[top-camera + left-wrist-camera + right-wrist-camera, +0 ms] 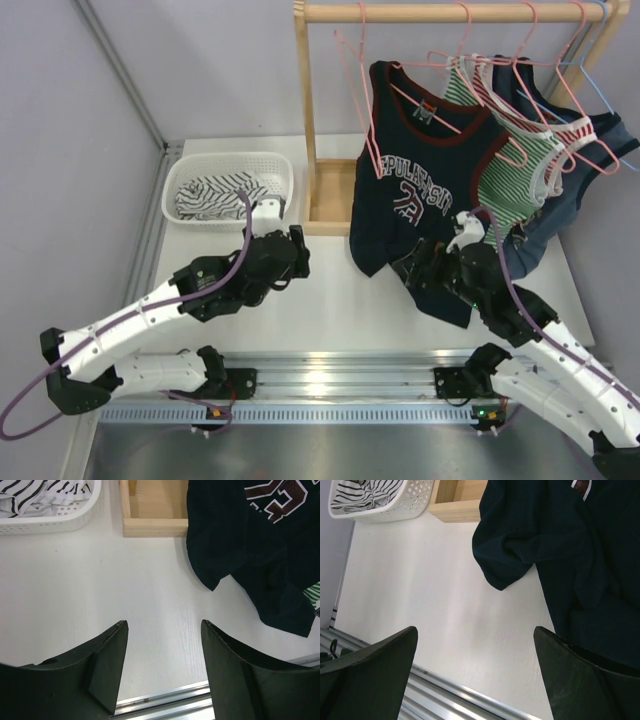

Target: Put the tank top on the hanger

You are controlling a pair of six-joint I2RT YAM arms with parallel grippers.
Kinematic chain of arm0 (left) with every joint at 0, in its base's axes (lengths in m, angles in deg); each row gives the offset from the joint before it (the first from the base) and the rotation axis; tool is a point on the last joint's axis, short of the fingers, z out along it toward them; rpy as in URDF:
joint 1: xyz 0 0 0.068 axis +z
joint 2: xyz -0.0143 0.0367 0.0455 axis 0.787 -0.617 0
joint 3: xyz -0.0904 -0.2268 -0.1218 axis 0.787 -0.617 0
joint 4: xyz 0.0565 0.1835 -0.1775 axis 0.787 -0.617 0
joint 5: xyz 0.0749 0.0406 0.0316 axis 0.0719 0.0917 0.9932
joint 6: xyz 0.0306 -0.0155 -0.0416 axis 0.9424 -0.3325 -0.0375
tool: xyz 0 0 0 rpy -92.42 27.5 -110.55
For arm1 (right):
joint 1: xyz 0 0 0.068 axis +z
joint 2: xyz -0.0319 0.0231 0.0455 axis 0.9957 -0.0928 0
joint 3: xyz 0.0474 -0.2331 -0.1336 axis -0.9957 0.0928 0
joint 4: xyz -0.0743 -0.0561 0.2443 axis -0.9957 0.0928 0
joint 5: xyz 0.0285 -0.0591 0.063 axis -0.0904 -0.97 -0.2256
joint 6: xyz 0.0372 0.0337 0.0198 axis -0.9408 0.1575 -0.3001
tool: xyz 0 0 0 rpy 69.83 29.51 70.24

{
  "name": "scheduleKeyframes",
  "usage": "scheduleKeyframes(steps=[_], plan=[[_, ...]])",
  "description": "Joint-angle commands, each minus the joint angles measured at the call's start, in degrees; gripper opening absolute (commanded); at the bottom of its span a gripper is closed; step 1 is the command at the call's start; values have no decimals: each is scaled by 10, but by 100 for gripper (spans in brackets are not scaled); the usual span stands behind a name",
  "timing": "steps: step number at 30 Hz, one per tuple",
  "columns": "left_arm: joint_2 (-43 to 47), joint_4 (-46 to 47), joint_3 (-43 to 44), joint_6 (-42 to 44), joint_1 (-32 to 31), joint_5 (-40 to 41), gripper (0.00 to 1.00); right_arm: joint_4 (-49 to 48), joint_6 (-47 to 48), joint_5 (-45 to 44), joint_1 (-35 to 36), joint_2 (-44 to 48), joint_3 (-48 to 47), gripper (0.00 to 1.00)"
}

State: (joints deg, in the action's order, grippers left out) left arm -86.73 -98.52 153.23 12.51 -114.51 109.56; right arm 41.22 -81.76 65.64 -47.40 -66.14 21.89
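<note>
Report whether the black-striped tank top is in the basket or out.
In. The tank top lies bunched up inside the white basket, within its walls, nothing hanging over the rim.

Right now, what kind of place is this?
Probably a robot test bench dressed up as a laundry corner: a wooden clothes rail hung with tops, a white basket holding the tank top, and plain walls.

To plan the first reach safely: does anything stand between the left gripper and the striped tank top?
Only the wall of the white basket. The tank top lies inside it; the left gripper, jaws open, hangs over the bare table outside its near right corner. Nothing else visible lies between them.
</note>
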Motion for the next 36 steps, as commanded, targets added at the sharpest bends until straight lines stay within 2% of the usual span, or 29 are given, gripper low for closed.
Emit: scheduleKeyframes(steps=[1,4,7,8,9,10,12,13,15,20,23,25,29,32,36], plan=[[10,14,-2,-3,3,-4,66,-6,13,2,5,-3,-27,100],[-3,15,5,2,3,-9,67,-7,16,6,5,-6,-27,100],[-40,1,36,10,37,-17,70,-10,23,23,6,-16,-29,100],[-54,2,48,16,100,-35,70,-10,24,26,5,-20,-30,100],[-79,11,57,35,141,-100,68,-13,23,32,6,-29,-29,100],[-92,29,70,43,225,-150,67,-22,25,39,5,-34,-26,100],[-124,44,89,57,266,-189,66,-28,24,46,6,-35,-23,100],[-138,47,104,68,274,-142,70,-30,22,49,6,-35,-23,100],[-199,52,148,87,312,-105,73,-34,19,59,6,-38,-22,100],[-326,74,205,71,467,-126,72,-39,22,85,6,-51,-20,100],[-396,84,256,64,535,-129,71,-35,24,93,6,-49,-20,100],[-458,105,288,72,559,-149,68,-32,26,95,7,-49,-21,100],[-576,120,376,135,563,-176,68,-24,36,95,7,-49,-28,100],[-643,111,430,146,565,-182,69,-16,47,100,6,-60,-40,100],[-692,128,451,146,568,-191,71,-15,57,105,6,-68,-44,100]])
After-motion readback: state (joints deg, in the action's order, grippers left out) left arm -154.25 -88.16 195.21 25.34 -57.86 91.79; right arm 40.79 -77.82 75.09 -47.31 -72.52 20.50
